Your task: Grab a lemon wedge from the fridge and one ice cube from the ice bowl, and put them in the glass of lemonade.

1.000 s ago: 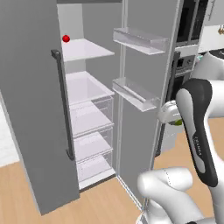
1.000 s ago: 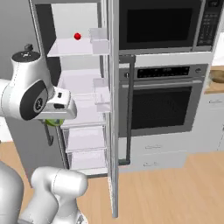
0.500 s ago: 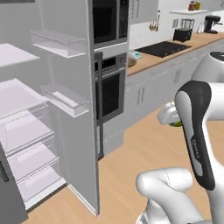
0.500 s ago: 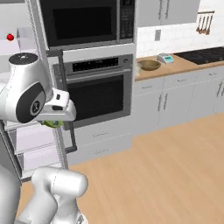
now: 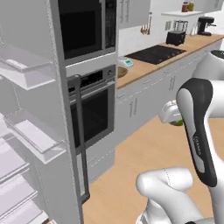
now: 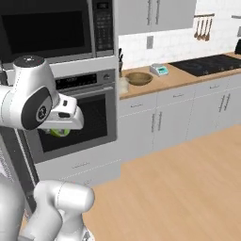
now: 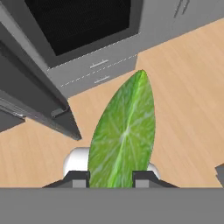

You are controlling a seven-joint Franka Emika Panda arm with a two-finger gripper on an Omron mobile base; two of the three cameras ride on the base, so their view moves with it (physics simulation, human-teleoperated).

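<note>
Swinging away from the tall grey fridge (image 5: 43, 131), the base now faces the black built-in oven (image 6: 80, 117) and the wooden counter (image 6: 179, 77). Between the two dark fingertips of the gripper (image 7: 111, 177) sits the green lemon wedge (image 7: 124, 135), clamped and carried clear of the shelves. On that counter waits the wide brown wooden ice bowl (image 6: 139, 78), so the ice cube and the glass look next.

The kitchen is lit evenly and brightly, with no light source to be made out. Shadows are faint and soft; the oven window (image 6: 70, 127) stays dark, without glare. Edges are slightly soft and jagged, as rendered. The lemon wedge (image 7: 124, 135) is shown sharply close up.
</note>
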